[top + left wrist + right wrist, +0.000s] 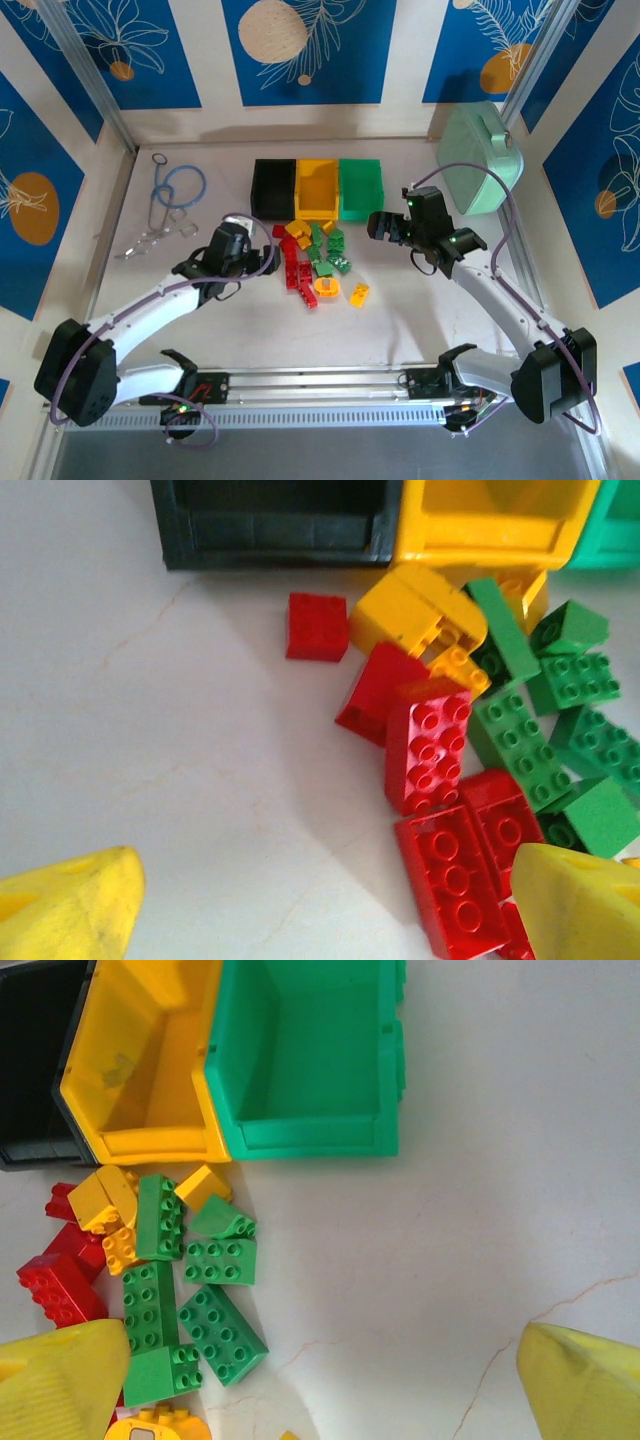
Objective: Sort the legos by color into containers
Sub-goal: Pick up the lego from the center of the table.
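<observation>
Legos (312,262) all lie piled just near of the black bin (272,208), yellow bin (317,212) and green bin (361,210), which look empty. The left gripper (255,265) and right gripper (377,226) hover spread, holding nothing; sorting looks unstarted.

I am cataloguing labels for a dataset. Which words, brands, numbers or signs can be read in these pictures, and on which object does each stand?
No text can be read.
The black open-top plastic bin, the yellow bin and the green bin have plain walls.
Studs of the small red, yellow and green plastic bricks: too blurred to read any mark.
The blue wall panels carry only leaf and circle drawings.
</observation>
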`<state>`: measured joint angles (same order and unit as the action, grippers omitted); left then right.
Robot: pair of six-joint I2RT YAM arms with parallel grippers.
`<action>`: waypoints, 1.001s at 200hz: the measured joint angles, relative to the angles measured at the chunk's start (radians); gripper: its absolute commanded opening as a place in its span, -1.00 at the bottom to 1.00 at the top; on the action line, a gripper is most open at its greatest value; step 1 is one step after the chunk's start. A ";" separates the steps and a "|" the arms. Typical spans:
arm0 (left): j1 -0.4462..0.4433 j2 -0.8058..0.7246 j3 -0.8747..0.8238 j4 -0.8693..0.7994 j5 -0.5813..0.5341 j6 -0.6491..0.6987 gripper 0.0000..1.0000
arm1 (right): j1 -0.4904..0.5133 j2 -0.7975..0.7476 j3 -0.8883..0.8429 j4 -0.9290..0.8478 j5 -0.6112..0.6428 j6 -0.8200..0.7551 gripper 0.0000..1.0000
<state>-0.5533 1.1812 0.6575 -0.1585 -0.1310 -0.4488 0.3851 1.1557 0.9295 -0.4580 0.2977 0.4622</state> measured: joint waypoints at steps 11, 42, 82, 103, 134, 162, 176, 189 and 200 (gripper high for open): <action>-0.005 0.006 -0.002 -0.010 0.000 -0.014 0.85 | 0.000 0.000 0.000 -0.006 -0.016 0.003 0.99; -0.026 0.019 -0.002 -0.023 0.000 -0.031 0.82 | 0.002 0.009 0.001 -0.018 -0.066 0.003 1.00; -0.039 0.055 0.004 -0.030 0.026 -0.066 0.79 | 0.025 0.051 0.002 -0.034 -0.112 0.005 0.97; -0.055 0.093 0.011 -0.029 0.042 -0.080 0.75 | 0.035 0.060 0.002 -0.031 -0.125 0.018 0.91; -0.079 0.160 0.032 -0.016 0.072 -0.107 0.71 | 0.047 0.069 0.002 -0.021 -0.145 0.031 0.83; -0.083 0.218 0.079 -0.004 0.087 -0.128 0.67 | 0.054 0.085 0.002 -0.021 -0.149 0.038 0.80; -0.083 0.251 0.113 -0.003 0.091 -0.132 0.65 | 0.059 0.089 0.002 -0.021 -0.149 0.041 0.80; -0.084 0.286 0.152 -0.004 0.095 -0.138 0.61 | 0.061 0.089 0.002 -0.021 -0.149 0.043 0.80; -0.084 0.320 0.188 -0.005 0.098 -0.140 0.56 | 0.061 0.089 0.002 -0.021 -0.148 0.044 0.80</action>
<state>-0.6376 1.5017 0.8459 -0.1631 -0.0330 -0.5888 0.4461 1.2446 0.9310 -0.4789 0.1493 0.5060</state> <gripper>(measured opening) 0.805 0.900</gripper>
